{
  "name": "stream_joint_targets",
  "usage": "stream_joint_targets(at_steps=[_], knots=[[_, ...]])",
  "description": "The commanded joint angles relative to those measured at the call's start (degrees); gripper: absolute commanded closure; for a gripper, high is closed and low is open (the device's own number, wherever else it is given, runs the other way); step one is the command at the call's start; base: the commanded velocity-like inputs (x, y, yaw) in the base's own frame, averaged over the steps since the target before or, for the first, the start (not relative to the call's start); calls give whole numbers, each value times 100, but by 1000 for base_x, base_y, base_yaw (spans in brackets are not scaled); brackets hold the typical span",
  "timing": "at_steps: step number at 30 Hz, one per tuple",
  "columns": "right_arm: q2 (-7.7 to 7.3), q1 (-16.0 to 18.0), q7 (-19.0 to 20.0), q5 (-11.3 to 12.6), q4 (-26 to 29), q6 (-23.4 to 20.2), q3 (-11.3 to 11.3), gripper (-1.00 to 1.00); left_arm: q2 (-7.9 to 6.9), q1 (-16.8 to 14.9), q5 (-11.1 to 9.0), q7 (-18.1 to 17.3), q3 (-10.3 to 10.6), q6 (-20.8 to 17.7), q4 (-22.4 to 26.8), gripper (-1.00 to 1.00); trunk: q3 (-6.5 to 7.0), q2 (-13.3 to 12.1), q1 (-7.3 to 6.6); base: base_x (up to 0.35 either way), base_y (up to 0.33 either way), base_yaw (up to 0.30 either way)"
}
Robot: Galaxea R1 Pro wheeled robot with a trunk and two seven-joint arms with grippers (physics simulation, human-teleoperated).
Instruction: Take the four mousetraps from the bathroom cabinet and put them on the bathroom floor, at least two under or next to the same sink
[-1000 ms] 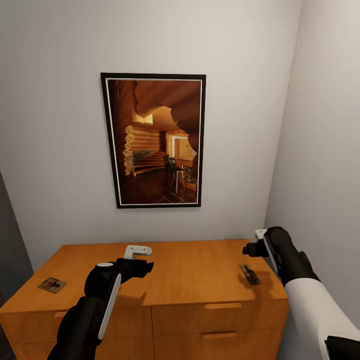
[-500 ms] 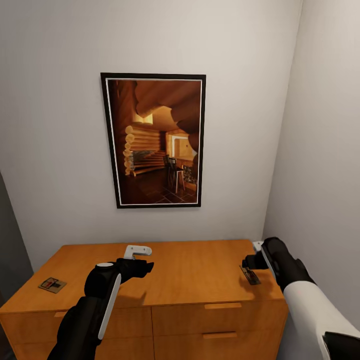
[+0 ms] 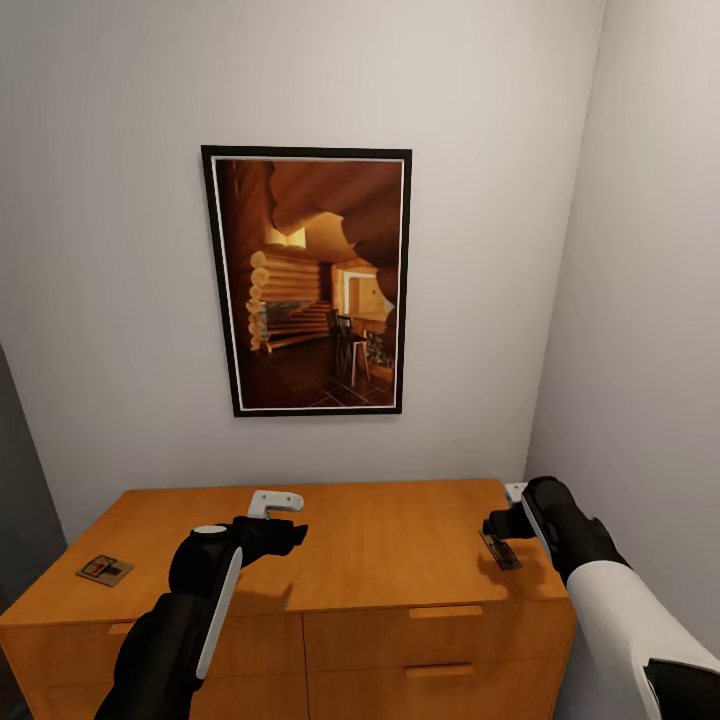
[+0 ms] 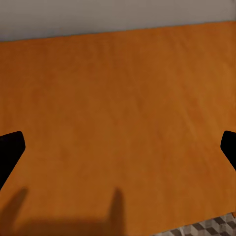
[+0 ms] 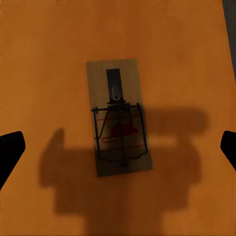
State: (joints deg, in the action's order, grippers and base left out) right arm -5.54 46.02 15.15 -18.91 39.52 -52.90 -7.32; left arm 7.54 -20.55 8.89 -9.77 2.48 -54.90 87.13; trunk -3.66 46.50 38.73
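The robot faces the cabinet (image 3: 380,560), an orange-brown wooden chest set in a corner of pale walls, with a framed picture (image 3: 307,280) of a log interior hanging on the wall above it. Two mousetraps lie flat on the cabinet top, well apart: one mousetrap (image 3: 104,570) near the left front corner, and the other mousetrap (image 3: 499,549) near the right end, just below the right gripper (image 3: 497,527). In the right wrist view this second trap (image 5: 119,117) lies centred between the two dark fingertips (image 5: 10,150), which stand wide apart at the picture's edges with nothing between them but the board beneath; its tan wood, dark wire frame and red mark are plain, and the gripper's shadow falls across it. The left gripper (image 3: 275,503) hovers over the middle of the cabinet top, away from both traps. In the left wrist view its fingertips (image 4: 11,150) are likewise spread wide, over bare orange wood (image 4: 123,113), with a sliver of the cube-patterned bathroom floor (image 4: 206,228) showing past the cabinet's edge. Thin drawer handles (image 3: 445,611) show on the cabinet front
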Motion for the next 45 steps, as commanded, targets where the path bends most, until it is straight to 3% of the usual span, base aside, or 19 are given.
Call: stream_joint_targets(at_steps=[1, 34, 45], knots=[[2, 6, 54, -60, 6, -15, -15, -100, 2, -5, 61, -51, -2, -21, 6, -100, -10, 8, 2, 0, 0, 0], [16, 13, 66, -42, -38, 15, -7, -100, 2, -5, 69, -43, -4, -21, 6, -100, -10, 8, 2, 17, -8, 0], [45, 13, 60, -33, -161, 372, -6, -100, 2, -4, 69, -42, -6, -21, -2, -100, -10, 8, 2, 0, 0, 0]])
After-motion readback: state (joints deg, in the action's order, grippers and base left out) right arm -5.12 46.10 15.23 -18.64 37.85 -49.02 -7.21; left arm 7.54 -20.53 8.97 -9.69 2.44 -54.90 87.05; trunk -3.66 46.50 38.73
